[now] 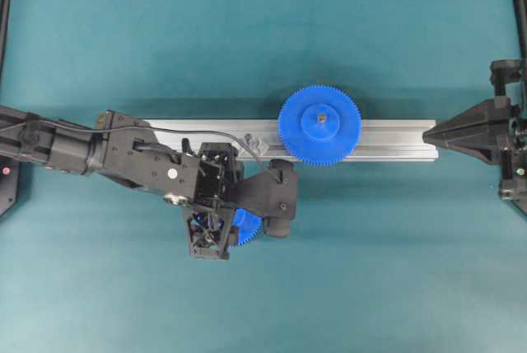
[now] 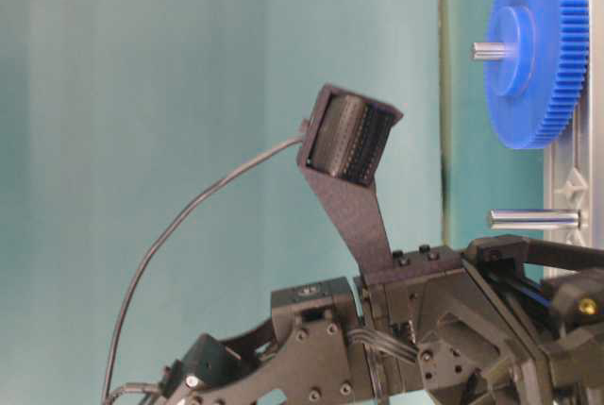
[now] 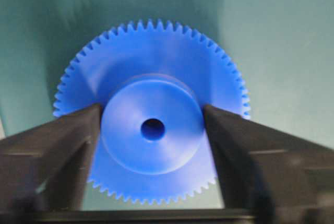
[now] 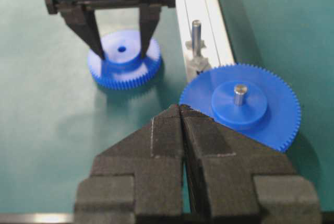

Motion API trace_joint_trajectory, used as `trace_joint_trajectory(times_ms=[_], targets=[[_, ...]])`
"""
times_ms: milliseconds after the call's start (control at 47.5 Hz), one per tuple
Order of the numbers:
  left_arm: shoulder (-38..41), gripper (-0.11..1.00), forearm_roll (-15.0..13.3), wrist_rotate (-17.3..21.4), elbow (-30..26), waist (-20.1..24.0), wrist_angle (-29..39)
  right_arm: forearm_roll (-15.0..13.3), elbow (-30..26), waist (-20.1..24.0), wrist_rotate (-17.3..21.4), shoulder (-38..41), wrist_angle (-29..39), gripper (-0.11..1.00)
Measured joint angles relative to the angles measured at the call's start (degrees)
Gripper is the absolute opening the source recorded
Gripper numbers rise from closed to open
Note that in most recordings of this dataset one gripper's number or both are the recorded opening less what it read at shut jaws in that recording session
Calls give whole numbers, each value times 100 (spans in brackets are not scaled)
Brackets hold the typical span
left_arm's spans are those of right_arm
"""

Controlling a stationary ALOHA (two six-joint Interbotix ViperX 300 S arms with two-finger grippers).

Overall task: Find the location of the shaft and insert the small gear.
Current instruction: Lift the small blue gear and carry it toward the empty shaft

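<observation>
The left claw (image 4: 121,51) grips the small gear's (image 4: 124,66) hub, at six o'clock from the shaft (image 4: 196,37); the right claw (image 4: 181,110) is closed.

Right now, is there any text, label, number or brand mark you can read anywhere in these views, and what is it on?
None: no view shows readable text.
small gear: plain blue plastic, no marking.
larger gear: plain blue, no marking.
aluminium rail: bare metal, no print.
shaft: bare metal.
left gripper and right gripper: black parts, no lettering visible.
Small plate on the left arm's housing: too small to read.
</observation>
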Motion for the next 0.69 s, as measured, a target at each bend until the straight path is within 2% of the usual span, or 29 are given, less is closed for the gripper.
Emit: trace_joint_trajectory(times_ms=[694], targets=[[-26,63,9,62,-9,-9,123,0,-9,0,0,-44,0,2]])
